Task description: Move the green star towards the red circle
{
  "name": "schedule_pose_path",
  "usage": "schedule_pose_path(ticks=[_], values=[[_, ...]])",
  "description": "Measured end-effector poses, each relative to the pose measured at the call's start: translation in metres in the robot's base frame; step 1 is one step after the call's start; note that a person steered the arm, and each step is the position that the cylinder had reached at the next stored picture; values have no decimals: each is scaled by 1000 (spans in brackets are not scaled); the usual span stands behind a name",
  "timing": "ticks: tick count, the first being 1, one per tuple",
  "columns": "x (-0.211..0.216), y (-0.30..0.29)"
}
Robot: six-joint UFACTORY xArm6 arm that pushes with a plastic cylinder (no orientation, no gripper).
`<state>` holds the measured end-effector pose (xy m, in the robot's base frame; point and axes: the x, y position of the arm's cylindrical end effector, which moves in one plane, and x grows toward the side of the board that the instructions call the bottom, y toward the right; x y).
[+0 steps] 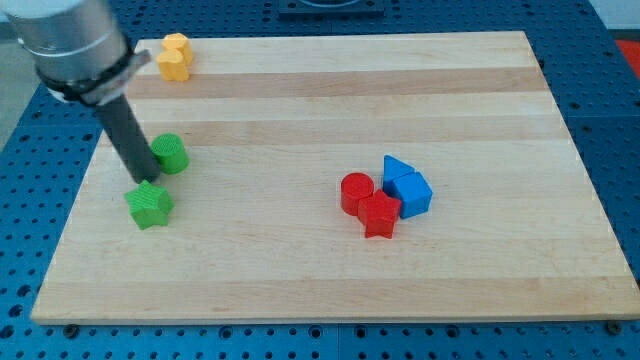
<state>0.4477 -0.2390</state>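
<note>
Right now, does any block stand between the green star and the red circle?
No. The board between the green star and the red circle is bare. My tip sits at the star's top edge, with the green cylinder just above, off the path.

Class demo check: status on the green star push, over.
My tip at green star's top-left edge. Red circle far to the view's right, among red star and blue blocks. Path between clear.

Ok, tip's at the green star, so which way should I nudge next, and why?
Probably slide my tip round to the green star's left side, then push toward the view's right. The tip sits at the star's top edge now, and the red circle lies far to the right, at about the same height.
</note>
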Motion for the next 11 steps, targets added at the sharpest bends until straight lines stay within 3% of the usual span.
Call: schedule_pose_path(ticks=[2, 3, 7, 9, 10, 11], values=[[18, -64], [37, -59], [47, 121], [-5, 23], [-3, -34], [33, -45]])
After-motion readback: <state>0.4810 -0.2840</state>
